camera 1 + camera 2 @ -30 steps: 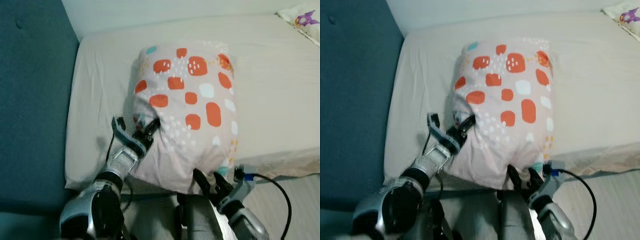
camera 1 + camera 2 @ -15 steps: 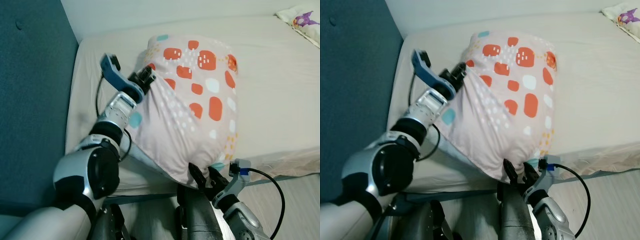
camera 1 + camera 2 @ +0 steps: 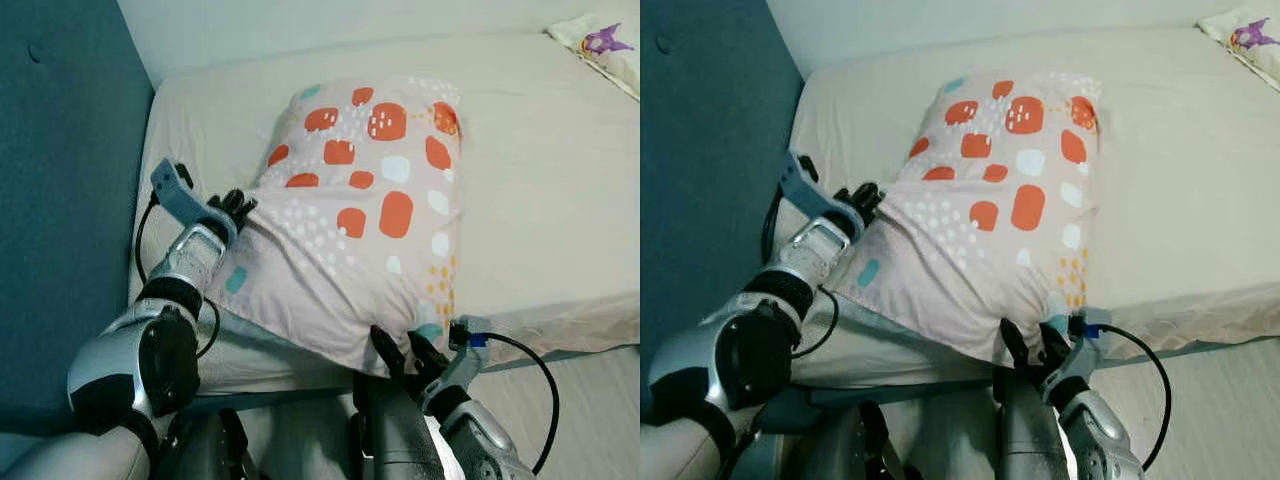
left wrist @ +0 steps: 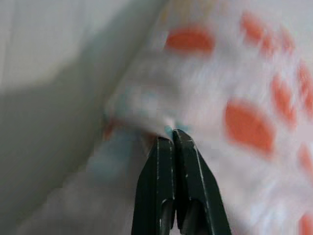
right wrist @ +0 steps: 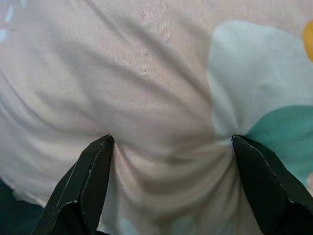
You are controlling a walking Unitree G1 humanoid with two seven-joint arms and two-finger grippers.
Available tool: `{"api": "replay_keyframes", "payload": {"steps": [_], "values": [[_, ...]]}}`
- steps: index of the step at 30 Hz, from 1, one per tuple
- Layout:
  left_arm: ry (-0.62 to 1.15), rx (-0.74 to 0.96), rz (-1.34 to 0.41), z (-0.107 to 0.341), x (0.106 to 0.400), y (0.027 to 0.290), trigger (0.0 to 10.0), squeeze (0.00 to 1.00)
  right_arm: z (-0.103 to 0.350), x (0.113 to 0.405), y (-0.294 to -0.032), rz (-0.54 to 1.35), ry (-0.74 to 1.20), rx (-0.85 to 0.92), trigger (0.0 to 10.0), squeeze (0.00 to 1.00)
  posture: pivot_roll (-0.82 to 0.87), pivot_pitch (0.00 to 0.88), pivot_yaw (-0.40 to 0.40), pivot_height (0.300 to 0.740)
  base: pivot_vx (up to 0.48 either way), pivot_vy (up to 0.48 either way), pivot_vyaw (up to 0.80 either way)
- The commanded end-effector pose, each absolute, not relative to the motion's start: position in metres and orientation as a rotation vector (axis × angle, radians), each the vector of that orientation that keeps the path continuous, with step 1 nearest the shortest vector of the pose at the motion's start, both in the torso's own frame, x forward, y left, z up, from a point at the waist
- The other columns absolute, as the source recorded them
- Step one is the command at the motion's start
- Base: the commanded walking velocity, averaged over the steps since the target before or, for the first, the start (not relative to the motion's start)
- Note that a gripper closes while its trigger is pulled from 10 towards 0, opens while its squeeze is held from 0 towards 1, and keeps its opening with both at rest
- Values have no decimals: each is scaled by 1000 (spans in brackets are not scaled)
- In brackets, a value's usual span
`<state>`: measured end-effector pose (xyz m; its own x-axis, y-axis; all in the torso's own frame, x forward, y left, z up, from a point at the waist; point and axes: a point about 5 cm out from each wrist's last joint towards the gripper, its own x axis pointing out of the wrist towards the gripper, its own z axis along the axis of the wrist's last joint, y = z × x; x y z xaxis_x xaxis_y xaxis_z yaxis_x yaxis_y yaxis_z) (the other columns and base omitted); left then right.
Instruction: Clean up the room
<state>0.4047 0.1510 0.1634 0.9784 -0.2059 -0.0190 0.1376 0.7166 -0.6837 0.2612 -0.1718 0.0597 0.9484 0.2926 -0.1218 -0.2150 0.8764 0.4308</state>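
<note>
The bed [image 3: 540,190] is stretching out before me under a plain cream sheet, butting against a teal headboard [image 3: 60,200] on my left. A pink pillow [image 3: 370,220] with orange and pale blue spots is lying on it, overhanging the near edge. Another patterned pillow [image 3: 598,42] is sitting at the far right corner.
</note>
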Motion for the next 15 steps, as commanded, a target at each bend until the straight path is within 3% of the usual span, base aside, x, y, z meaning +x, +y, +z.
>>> {"api": "replay_keyframes", "payload": {"steps": [1,4,5,6,11,12,13,14,15], "values": [[168,-730,-219,147,399,144,0,0,51,257,-174,239,230,423,10000,0,-288,269,54,580,0,0,0],[248,-591,-251,126,390,137,0,0,60,268,-192,134,189,389,10000,0,-292,260,48,580,0,0,0],[264,-528,-251,121,388,137,0,0,64,271,-200,93,174,365,10000,588,-295,256,53,580,0,0,0],[272,-494,-241,118,386,140,0,0,68,274,-206,64,156,354,10000,1000,-295,256,53,580,0,0,0],[267,-485,-219,115,385,148,0,35,74,278,-215,26,132,341,10000,1000,-289,250,53,580,0,0,0],[255,-488,-208,117,386,152,0,188,76,279,-218,15,126,335,10000,1000,-285,252,52,580,0,0,0],[236,-490,-200,119,386,158,0,886,77,280,-220,6,120,331,10000,1000,-285,252,52,580,0,0,0],[224,-489,-195,120,386,162,0,886,78,281,-221,1,117,329,10000,1000,-285,252,52,580,0,0,0],[211,-492,-195,122,386,167,0,1000,79,281,-223,-9,113,327,10000,1000,-274,248,60,580,0,0,0]]}}
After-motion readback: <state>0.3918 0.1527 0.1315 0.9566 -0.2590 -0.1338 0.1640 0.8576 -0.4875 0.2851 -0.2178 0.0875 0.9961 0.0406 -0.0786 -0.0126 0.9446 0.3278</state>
